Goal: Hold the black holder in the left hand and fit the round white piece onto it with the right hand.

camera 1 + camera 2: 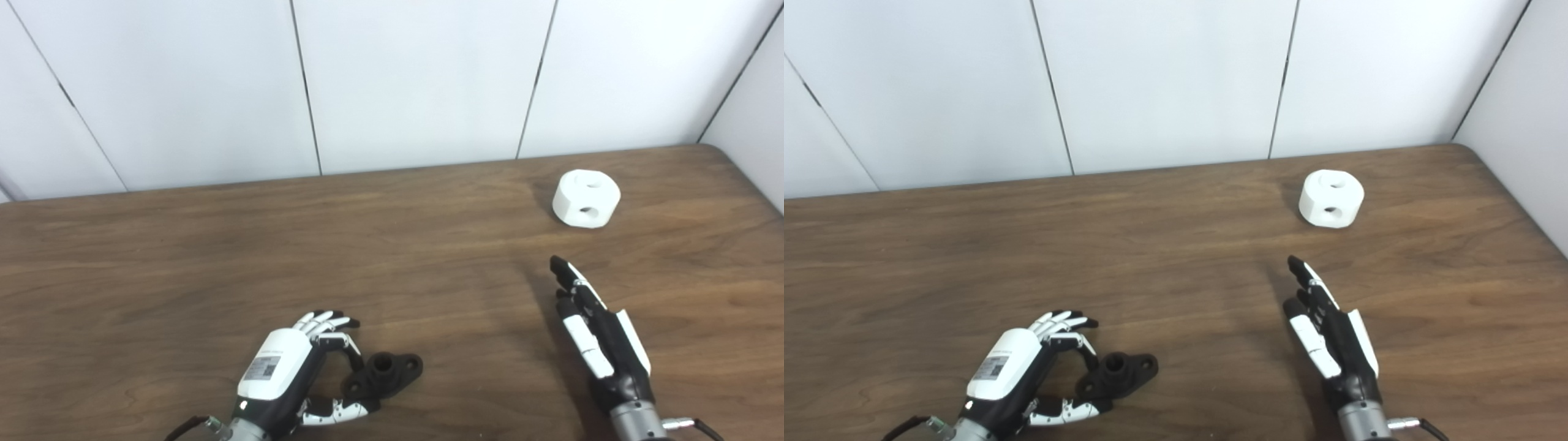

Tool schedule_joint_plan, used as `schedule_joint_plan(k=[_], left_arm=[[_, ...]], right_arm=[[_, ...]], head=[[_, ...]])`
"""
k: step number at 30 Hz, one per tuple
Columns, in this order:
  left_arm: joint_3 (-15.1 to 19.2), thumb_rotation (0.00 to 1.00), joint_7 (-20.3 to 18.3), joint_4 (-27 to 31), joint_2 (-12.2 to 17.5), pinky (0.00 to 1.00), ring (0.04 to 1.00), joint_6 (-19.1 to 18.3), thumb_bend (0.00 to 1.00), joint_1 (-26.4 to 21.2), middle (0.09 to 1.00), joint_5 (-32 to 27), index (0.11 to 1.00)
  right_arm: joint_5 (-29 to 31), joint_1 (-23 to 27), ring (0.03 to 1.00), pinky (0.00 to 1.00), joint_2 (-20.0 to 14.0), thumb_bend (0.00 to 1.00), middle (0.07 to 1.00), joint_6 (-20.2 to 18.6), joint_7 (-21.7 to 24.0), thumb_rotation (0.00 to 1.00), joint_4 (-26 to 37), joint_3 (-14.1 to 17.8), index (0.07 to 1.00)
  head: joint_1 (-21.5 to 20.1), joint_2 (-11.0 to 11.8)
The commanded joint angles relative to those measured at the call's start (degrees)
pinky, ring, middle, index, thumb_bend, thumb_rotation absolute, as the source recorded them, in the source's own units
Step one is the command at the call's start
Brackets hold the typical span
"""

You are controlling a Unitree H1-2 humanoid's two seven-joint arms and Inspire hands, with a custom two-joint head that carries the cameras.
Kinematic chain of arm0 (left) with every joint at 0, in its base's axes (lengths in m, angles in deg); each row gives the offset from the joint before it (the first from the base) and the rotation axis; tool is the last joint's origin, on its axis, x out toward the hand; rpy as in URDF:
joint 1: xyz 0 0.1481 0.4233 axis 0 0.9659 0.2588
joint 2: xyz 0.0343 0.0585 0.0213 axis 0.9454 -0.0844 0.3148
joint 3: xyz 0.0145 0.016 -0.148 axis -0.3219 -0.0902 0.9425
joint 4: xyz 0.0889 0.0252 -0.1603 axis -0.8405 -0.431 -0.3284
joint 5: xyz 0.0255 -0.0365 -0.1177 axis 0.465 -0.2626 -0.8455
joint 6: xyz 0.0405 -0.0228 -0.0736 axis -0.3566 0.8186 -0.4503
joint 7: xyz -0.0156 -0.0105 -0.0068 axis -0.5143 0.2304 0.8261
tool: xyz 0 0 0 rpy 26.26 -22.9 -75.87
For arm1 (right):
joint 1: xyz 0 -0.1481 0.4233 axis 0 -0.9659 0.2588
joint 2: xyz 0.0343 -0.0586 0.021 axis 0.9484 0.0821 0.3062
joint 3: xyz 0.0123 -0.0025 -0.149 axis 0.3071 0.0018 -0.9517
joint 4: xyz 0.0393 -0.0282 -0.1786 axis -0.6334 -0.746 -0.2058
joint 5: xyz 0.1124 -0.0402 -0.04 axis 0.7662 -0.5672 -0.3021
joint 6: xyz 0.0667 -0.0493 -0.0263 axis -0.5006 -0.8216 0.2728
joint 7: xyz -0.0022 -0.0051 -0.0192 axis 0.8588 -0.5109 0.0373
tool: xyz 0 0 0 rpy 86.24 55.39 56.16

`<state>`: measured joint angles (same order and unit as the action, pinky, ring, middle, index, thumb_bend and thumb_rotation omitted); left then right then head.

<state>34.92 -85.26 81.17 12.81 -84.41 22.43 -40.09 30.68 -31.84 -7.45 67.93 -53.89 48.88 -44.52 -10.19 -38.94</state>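
Roughly centred wooden table (184,257), white panelled wall (398,79) behind. Low at near edge, left of middle: left hand (288,373), back of palm up with a label patch on the white shell, fingers (324,321) curled forward and spread slightly, thumb (334,411) stretched along the table toward the right. Just right of it: black holder (386,372), lying flat on the table, raised round boss in the middle with a hole, smaller hole in the lobe at its right end. Left end of holder sitting between thumb tip and curled fingers; thumb tip looks to be touching it, fingertips close above it, actual grip cannot be told from either view. Holder not lifted, resting on the wood.

Far right side, toward the back edge near the wall: round white piece (586,198), squat cylinder, one hole in the top face, one in the side facing the camera, standing alone on the table. Well apart from the holder.

Near right: right hand (597,334), edge-on, fingers extended and pointing away toward the white piece, slightly apart, holding nothing. Fingertips short of the white piece, clear gap of bare wood between. Thumb lying alongside the palm on the left side. Cable visible at the wrist, bottom edge.
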Motion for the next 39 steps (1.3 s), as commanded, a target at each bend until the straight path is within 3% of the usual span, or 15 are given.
schedule_joint_plan(k=[1,9,12,18,23,29,35,39], left_arm=[[-1.6,0.06,-2.9,-2.86,0.33,0.92,0.906,0.04,0.51,1.65,0.84,1.14,0.49],[-1.78,0.06,-1.71,-4.59,0.07,0.92,0.912,1.08,0.51,1.42,0.842,1.38,0.489],[-1.92,0.06,-1.65,-5.23,0.02,0.93,0.914,1.38,0.51,1.28,0.841,1.25,0.489],[-2.48,0.06,-1.32,-6.26,-0.04,0.92,0.913,2.66,0.51,1.03,0.837,0.91,0.488],[-2.96,0.06,-2.75,-6.11,-0.49,0.93,0.92,1.76,0.51,0.88,0.845,0.67,0.489],[-3.84,0.06,-2.97,-6.14,-0.43,0.92,0.911,1.67,0.51,0.77,0.837,1.28,0.489],[-4.36,0.06,-2.71,-6.18,-0.25,0.95,0.924,1.84,0.51,0.97,0.837,1.33,0.487],[-4.69,0.06,-2.83,-5.8,-0.22,0.97,0.935,1.46,0.51,1.15,0.842,1.84,0.487]], right_arm=[[0.64,2.16,0.988,1.0,1.0,0.58,0.941,-0.31,-0.63,0.73,2.77,1.61,0.916],[-0.81,4.86,0.991,0.99,-1.66,0.5,0.968,-3.14,-0.73,0.62,4.53,5.39,0.926],[-2.65,6.52,0.994,1.0,-3.53,0.53,0.974,-2.69,-0.51,0.59,3.55,6.76,0.929],[-5.19,10.55,0.961,0.94,-6.64,0.58,0.94,-5.79,-0.93,0.58,3.87,9.8,0.867],[-6.81,13.31,0.959,0.96,-9.55,0.66,0.927,-8.21,-0.44,0.47,4.89,11.95,0.854],[-10.98,16.06,0.96,0.96,-13.6,0.7,0.928,-10.26,0.3,0.3,3.94,12.23,0.872],[-18.68,19.74,0.964,0.98,-19.84,0.75,0.934,-11.73,2.03,0.32,0.02,10.47,0.878],[-20.89,22.56,0.983,1.0,-24.39,0.8,0.94,-12.62,5.11,0.26,-2.62,9.22,0.866]], head=[[-0.14,0.02],[-1.14,2.54],[-1.75,3.06],[-3.06,4.41],[-3.85,5.33],[-5.04,5.86],[-5.13,6.18],[-4.87,6.14]])
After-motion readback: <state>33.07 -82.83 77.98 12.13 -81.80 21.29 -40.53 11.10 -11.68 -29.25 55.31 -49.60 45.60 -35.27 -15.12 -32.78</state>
